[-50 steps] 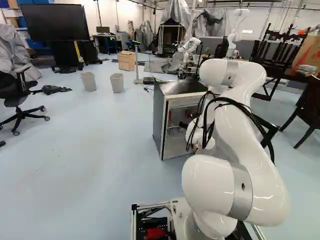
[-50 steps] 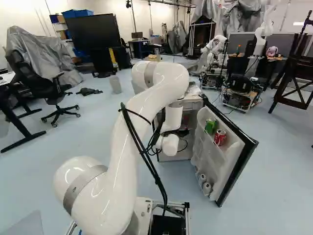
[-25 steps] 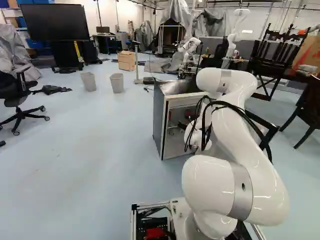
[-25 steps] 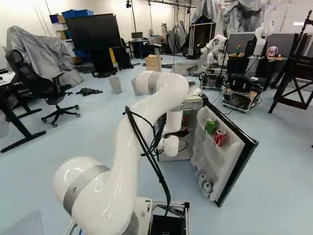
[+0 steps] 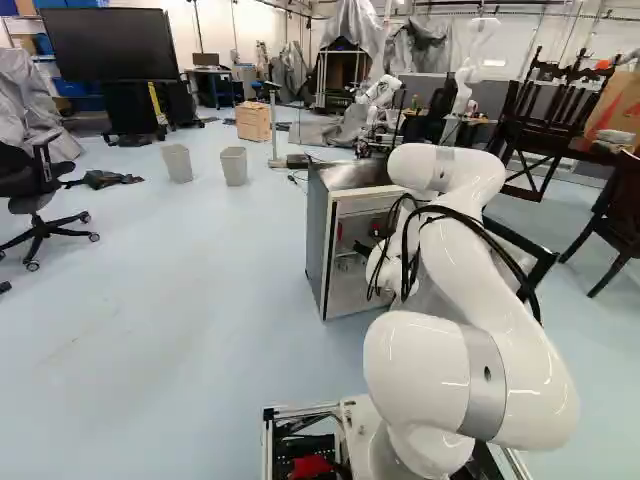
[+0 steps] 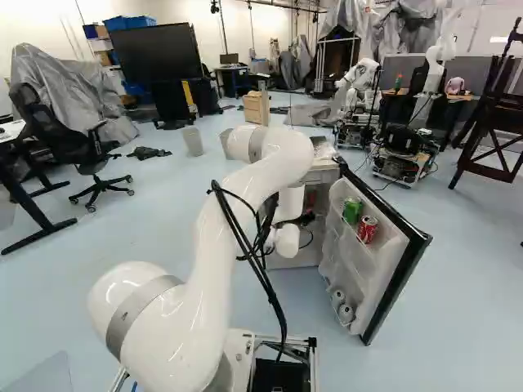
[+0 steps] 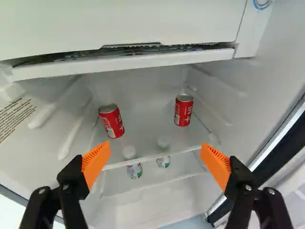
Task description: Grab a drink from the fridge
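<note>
Watching from my desk, I see my white arm point(image 6: 233, 204) reaching to the open fridge point(image 5: 318, 235), with the black gripper point(image 5: 366, 249) at its opening. In the wrist view the claw of the gripper point(image 7: 156, 160) is spread wide, and its two orange pads point(image 7: 96, 162) stand well apart, with neither of them touching a can.

The drinks are ahead of the claw, inside the fridge. Two red cans stand upright on the upper shelf point(image 7: 147, 138): the first red can point(image 7: 110, 121) is farther from the door, and the second red can point(image 7: 183, 110) is nearer to the door side. Between them there is a gap. Under this shelf I see two white-and-green cans, one point(image 7: 134, 171) on the side of the first red can and the other point(image 7: 163, 161) more between the two. Above the red cans hangs a white compartment point(image 7: 124, 28).

The fridge door point(image 6: 396, 282) is swung open, at the right of the arm in the right base view. In its upper rack a green can point(image 6: 351, 211) stands just beside a red can point(image 6: 367, 229), and lower in the door there are two pale round things point(image 6: 346, 314), which I cannot name with certainty. Farther back in the room stands another robot point(image 6: 359, 77).
</note>
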You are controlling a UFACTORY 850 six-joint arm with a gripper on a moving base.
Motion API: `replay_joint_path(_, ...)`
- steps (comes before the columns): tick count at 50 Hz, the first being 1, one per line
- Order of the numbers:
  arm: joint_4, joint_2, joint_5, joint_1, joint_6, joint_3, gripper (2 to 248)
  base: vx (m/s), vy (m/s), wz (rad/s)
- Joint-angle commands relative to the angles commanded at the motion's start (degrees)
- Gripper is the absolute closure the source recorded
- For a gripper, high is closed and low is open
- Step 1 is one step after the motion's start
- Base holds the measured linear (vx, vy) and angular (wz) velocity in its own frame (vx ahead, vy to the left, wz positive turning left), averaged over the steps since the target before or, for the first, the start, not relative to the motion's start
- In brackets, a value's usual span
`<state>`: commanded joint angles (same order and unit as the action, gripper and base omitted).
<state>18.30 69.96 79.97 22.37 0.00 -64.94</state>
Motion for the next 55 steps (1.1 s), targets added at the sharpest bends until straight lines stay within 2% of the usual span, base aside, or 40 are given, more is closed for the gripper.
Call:
replay_joint_path(34, -0.04, 4.50, 0.00, -1.27, 0.00, -8.56, 3, 0.000, 0.000, 0.000)
replay_joint_path(55, -1.68, 7.40, 0.00, -1.73, 0.00, -13.96, 3, 0.000, 0.000, 0.000)
